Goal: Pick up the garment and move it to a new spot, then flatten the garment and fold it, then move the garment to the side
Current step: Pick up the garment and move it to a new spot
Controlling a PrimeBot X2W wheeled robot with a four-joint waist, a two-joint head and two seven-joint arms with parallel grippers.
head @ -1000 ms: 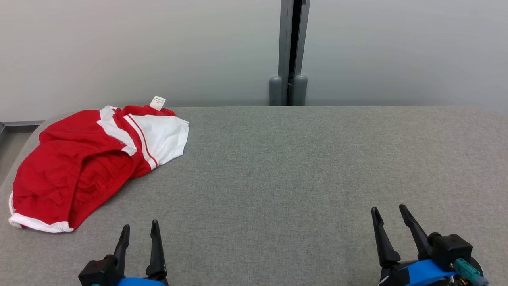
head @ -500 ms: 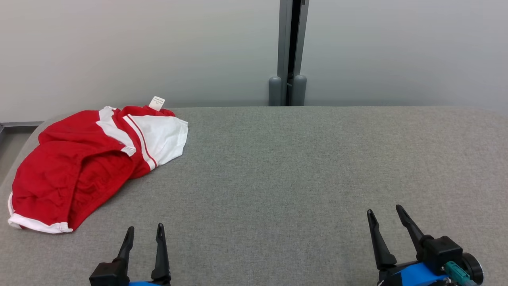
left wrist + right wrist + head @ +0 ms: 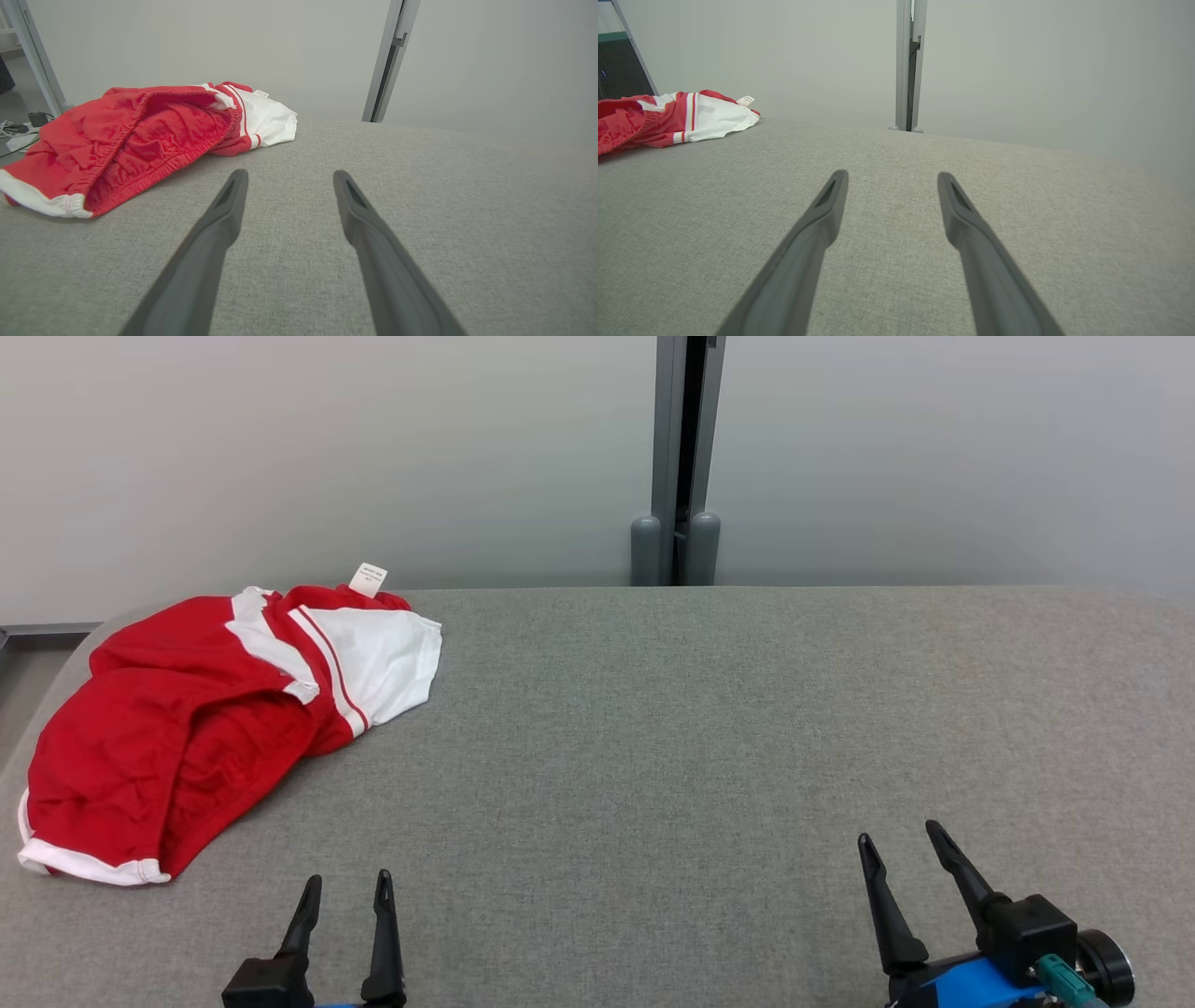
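Left gripper [image 3: 348, 877]: low at 7 o'clock in the head view, both fingers parted wide, pointing to 12 o'clock. Right gripper [image 3: 898, 832]: low at 5 o'clock, fingers likewise spread wide, leaning toward 11 o'clock. Neither grips anything.

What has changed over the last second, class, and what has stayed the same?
The left end effector slid lower in the head view and slightly inward. The right end effector dropped a little and also edged inward. Both stay open and empty. The shorts lie untouched.
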